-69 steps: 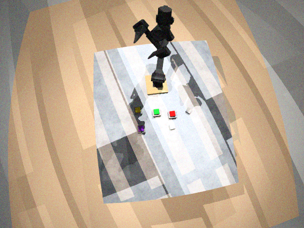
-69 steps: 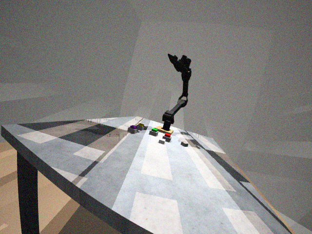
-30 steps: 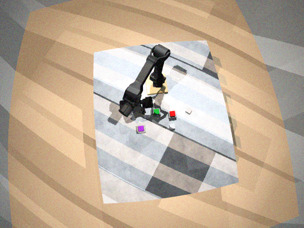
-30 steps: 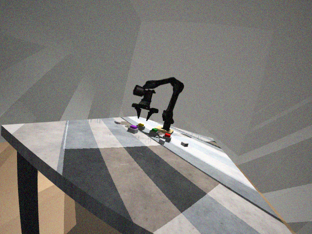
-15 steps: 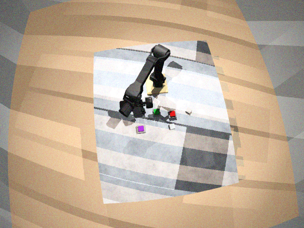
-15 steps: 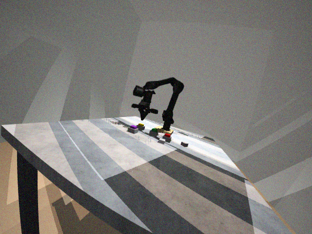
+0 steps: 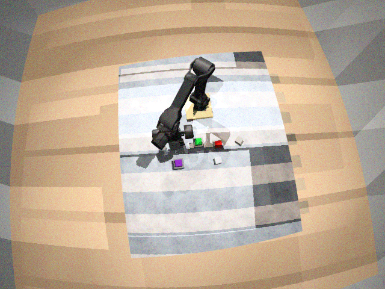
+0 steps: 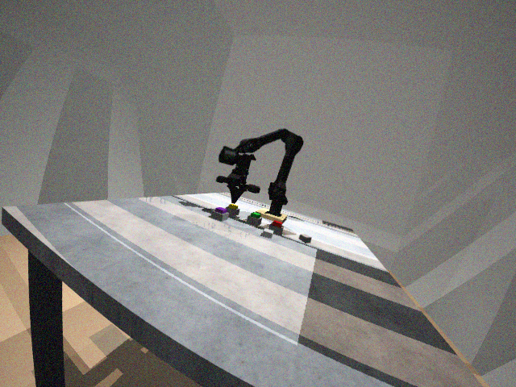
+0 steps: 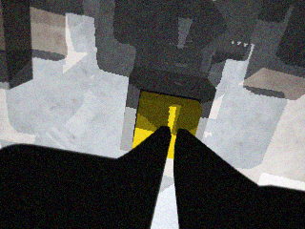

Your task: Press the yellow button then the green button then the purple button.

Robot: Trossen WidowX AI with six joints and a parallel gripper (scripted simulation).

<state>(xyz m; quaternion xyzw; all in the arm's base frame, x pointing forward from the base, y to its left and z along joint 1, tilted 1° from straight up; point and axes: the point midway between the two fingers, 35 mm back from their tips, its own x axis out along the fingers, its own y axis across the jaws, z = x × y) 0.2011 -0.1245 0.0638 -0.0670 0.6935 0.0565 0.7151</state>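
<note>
1. The pincer (image 9: 171, 131) is closed to a narrow point with nothing between its fingers, tips aimed down at the yellow button (image 9: 164, 125).
2. Whether the tips touch the cap cannot be told (they overlap it in the wrist view).
3. On the bench (image 8: 175, 266), the purple button (image 8: 221, 210) sits just beside the yellow one; the green button (image 8: 255, 215) is farther along the row.

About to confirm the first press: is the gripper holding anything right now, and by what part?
Nothing is held. The gripper is shut on itself, its tips together over the yellow button.
</note>
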